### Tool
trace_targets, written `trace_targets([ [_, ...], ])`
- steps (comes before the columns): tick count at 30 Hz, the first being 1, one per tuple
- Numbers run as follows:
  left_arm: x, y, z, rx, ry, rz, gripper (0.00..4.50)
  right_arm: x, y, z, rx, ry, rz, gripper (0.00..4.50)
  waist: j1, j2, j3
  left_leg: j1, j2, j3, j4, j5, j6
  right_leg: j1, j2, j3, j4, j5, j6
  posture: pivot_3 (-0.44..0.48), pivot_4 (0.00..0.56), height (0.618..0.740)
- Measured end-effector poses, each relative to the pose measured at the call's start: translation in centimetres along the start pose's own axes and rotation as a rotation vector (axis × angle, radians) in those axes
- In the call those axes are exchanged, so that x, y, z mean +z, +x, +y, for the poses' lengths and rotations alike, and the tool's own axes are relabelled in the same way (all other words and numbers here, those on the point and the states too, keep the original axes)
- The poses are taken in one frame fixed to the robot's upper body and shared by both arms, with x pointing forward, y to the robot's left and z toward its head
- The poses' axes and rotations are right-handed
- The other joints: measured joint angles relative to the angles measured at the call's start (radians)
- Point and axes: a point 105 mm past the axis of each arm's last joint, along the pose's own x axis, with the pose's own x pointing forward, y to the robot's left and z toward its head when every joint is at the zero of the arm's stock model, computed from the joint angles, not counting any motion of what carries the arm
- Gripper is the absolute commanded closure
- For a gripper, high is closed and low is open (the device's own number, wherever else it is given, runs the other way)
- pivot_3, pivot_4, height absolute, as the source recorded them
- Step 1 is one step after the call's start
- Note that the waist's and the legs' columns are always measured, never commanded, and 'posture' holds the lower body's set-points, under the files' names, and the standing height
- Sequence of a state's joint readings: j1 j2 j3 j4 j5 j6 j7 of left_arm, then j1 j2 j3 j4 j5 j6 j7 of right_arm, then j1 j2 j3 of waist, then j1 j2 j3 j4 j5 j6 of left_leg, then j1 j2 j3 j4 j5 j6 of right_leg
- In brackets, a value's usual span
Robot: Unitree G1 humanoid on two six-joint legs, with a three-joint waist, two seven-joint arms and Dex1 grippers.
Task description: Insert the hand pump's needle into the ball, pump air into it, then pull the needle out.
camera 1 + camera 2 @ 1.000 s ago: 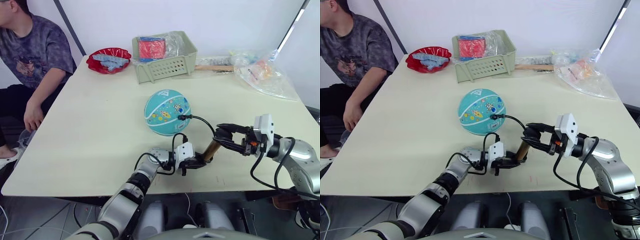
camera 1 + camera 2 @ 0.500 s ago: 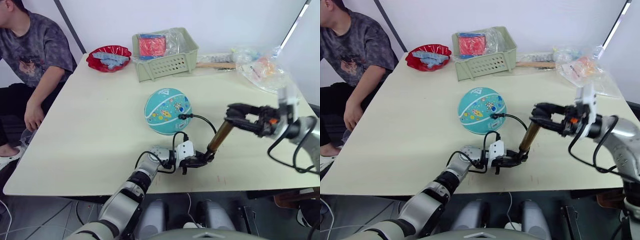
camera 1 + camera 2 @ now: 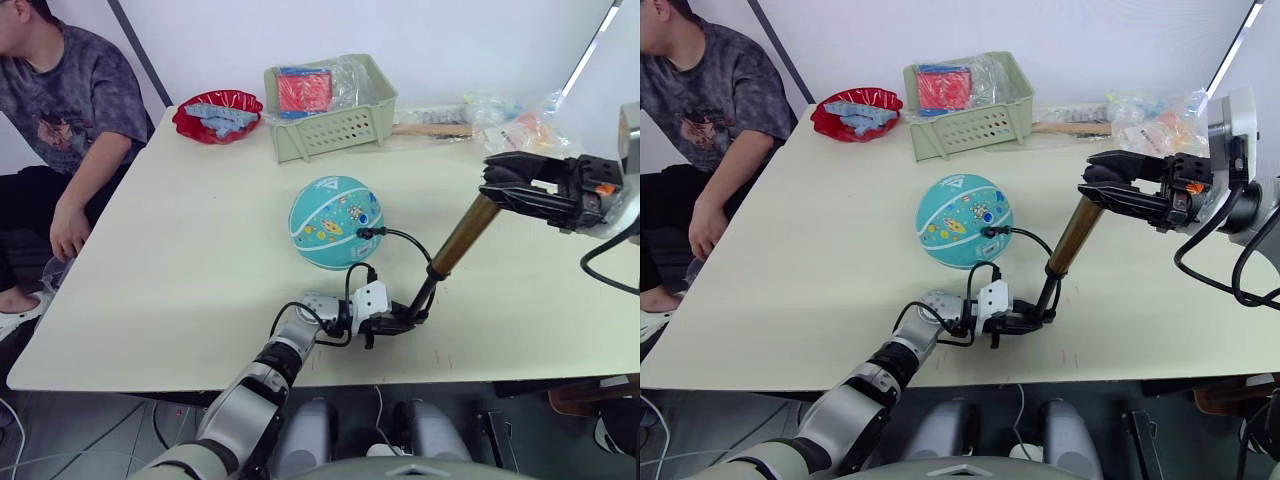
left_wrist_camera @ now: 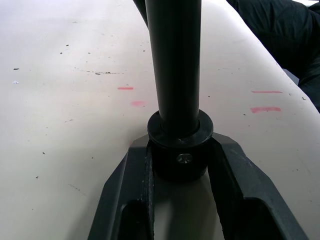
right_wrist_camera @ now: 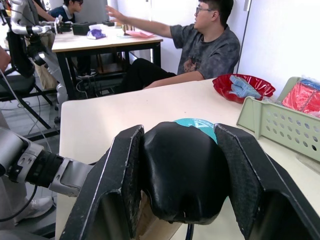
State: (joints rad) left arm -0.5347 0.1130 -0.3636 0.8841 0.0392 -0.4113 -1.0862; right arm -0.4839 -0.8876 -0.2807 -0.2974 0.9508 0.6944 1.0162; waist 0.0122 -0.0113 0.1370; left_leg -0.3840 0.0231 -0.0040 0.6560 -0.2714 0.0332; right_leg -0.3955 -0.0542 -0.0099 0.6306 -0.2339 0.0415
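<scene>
You have the table [image 3: 180, 250] with the ball [image 3: 335, 223] sitting near its middle, the green basket [image 3: 330, 125] and red bowl [image 3: 215, 118] well behind it, and a seated person [image 3: 60, 110] at the table's left edge. Your hand pump [image 3: 455, 245] stands tilted just right of the ball, extended: your left gripper [image 3: 400, 322] clamps its black base cap against the tabletop, while your right gripper [image 3: 520, 190] grips the black handle, raised above the table. The thin black hose [image 3: 405, 240] arcs from the pump to the needle [image 3: 362, 234], whose black fitting sits against the ball's near-right side.
</scene>
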Motion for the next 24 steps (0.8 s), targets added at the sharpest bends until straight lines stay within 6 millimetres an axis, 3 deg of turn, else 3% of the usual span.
trace_targets([
  [5,-0.1,0.0,-0.1,-0.001,0.0,0.005,3.43,-1.1,0.2,1.1,0.012,-0.031,0.004,2.75,0.0,0.0,-0.001,0.001,0.0,0.0,0.0,0.0,0.0,0.001,0.0,0.0,0.0,0.0,0.0,0.0,0.15,0.738],
  [13,-0.6,-0.1,-0.2,0.016,-0.009,0.02,3.43,-7.2,1.8,2.8,-0.017,-0.032,0.026,2.75,-0.004,-0.006,-0.012,0.005,0.0,0.001,0.0,0.0,0.0,0.003,0.001,0.001,0.001,0.0,0.0,0.0,0.15,0.738],
  [24,-0.7,0.0,-0.4,0.011,-0.01,0.022,3.43,-13.2,2.0,4.1,-0.008,0.012,0.135,2.75,-0.001,-0.009,-0.018,0.005,0.0,0.0,0.0,0.0,0.0,0.003,0.001,0.0,0.001,-0.001,0.0,0.0,0.15,0.738],
])
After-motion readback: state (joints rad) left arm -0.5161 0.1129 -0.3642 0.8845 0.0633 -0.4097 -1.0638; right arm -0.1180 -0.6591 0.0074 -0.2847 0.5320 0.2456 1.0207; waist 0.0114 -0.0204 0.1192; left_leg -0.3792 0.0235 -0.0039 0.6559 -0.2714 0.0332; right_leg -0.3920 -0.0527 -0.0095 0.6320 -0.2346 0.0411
